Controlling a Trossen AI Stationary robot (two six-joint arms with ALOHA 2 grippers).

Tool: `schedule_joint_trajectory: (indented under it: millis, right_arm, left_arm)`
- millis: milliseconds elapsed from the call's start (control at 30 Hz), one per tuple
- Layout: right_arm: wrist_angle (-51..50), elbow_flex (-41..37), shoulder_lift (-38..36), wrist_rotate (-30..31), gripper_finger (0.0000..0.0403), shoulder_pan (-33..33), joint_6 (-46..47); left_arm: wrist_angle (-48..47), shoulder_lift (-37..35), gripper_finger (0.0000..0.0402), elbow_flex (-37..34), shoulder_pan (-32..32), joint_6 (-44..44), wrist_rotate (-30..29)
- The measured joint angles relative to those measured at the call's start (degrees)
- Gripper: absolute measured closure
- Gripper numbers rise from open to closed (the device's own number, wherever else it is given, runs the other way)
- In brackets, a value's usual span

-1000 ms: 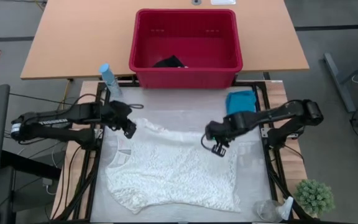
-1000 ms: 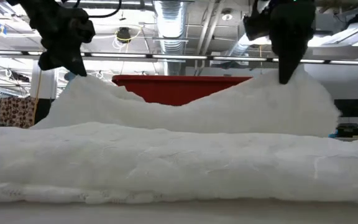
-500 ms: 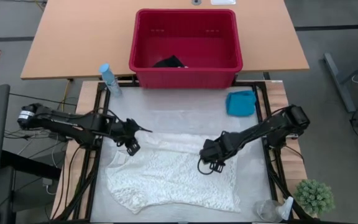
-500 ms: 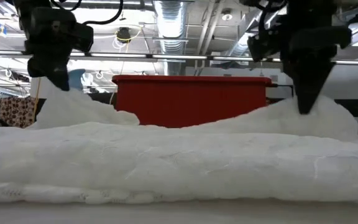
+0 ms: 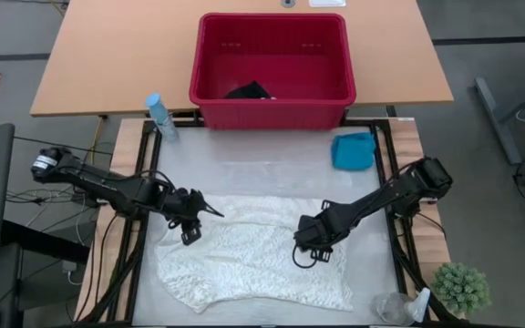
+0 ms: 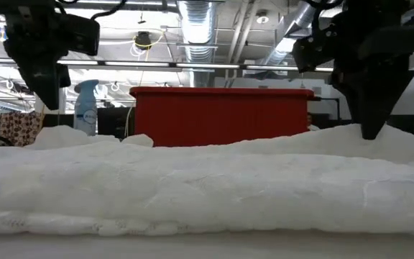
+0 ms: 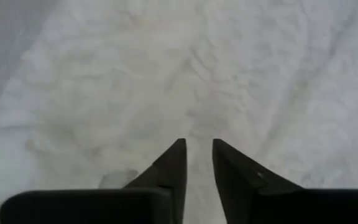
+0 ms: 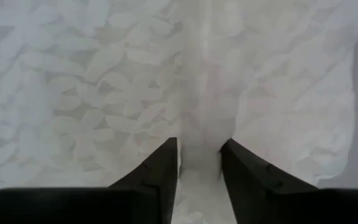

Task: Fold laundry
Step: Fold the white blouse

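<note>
Basket point(image 5: 272, 100) blocks far edge; bare mat point(image 5: 262, 173) before it

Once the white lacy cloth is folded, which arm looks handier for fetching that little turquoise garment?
Probably the right gripper: the turquoise garment lies on its side of the table, beyond the lacy cloth. The left gripper sits across the cloth, farther off.

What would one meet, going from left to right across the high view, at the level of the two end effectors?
Left end effector → cream-white lacy cloth → right end effector; both sit over the cloth, fingers slightly parted.
</note>
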Motion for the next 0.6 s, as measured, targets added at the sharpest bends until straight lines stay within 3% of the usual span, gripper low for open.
schedule_joint_trajectory:
  millis: [233, 367, 467, 533, 600]
  right_arm:
    - [1.84, 0.0, 0.0, 0.03, 0.021, 2.34, 0.57]
    - [2.65, 0.0, -0.16, 0.4, 0.0199, 3.17, 2.16]
    - [2.61, 0.0, -0.39, 0.43, 0.0198, 3.21, 2.37]
    - [2.61, 0.0, -0.43, 0.44, 0.0198, 3.15, 2.37]
    - [2.59, 0.0, -0.42, 0.43, 0.0198, 3.13, 2.39]
  left_arm:
    - [-0.11, -0.38, 0.0283, 0.01, -5.06, -0.63, -1.55]
    - [1.75, -2.57, 0.0279, 1.61, -5.26, -2.15, -12.78]
    - [2.35, -4.42, 0.0278, 2.6, -3.05, 2.05, -20.79]
    - [2.47, -4.28, 0.0278, 2.58, 0.52, 6.29, -20.16]
    - [2.63, -3.23, 0.0278, 2.39, 4.13, 10.62, -15.72]
